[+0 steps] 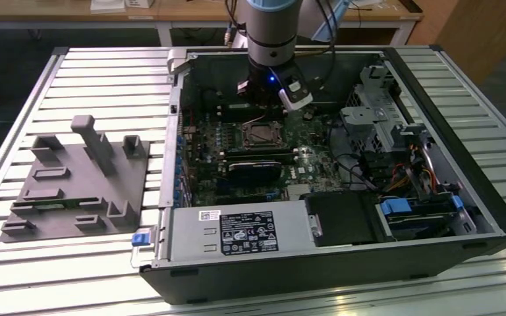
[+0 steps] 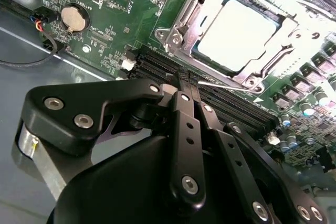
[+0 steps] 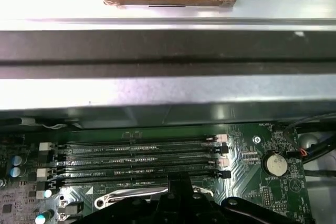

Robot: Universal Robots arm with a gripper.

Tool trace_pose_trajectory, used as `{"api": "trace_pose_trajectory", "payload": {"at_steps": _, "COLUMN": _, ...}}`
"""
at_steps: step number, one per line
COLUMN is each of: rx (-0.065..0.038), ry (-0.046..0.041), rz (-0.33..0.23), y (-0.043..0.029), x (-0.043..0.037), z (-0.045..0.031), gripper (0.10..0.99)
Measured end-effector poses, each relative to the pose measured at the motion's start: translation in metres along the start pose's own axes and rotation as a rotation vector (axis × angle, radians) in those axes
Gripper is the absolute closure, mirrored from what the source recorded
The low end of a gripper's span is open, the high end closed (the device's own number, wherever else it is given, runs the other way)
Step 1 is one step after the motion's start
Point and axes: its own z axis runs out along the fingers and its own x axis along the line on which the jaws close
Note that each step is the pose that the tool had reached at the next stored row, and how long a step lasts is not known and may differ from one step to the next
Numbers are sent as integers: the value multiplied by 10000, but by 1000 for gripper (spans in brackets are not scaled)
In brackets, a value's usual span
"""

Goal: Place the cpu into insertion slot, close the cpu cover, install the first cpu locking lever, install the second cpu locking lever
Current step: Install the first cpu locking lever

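slatted metal worktop [image 1: 86, 72] is carrying an open computer case [image 1: 490, 217], with a grey moulded fixture [image 1: 68, 191] lying on the exterior view's left of it. the arm [image 1: 271, 26] is reaching down into the far part of the case, just beyond the insertion slot [image 1: 260, 135] on the green board, while the labelled power supply [image 1: 235, 234] is sitting at the near edge. in the second wrist view the cpu [image 2: 244, 30] is lying flat in the socket, its pale top showing through the window of the cpu cover [image 2: 181, 22], which is lying down over it. the pincer [image 2: 184, 81] is showing its black fingers drawn together with no gap between the tips, hovering over the long black memory slots [image 2: 157, 66] beside the socket. a thin silvery locking lever [image 2: 226, 84] is running from right at the fingertips along the socket's edge; whether the tips are gripping it cannot be told. a coin battery [image 2: 73, 18] is sitting well apart on the board.
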Motion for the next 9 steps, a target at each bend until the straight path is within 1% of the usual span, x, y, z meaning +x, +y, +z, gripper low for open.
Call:
{"api": "trace_pose_trajectory", "payload": {"at_steps": 2, "rx": 60, "ry": -36, "rz": -14, "y": 8, "x": 2, "z": 10, "gripper": 980}}
{"api": "trace_pose_trajectory", "payload": {"at_steps": 7, "rx": 77, "ry": -256, "rz": -69, "y": -1, "x": 19, "z": 52, "gripper": 980}}
{"api": "trace_pose_trajectory", "payload": {"at_steps": 9, "rx": 95, "ry": -290, "rz": -79, "y": -5, "x": 41, "z": 62, "gripper": 980}}
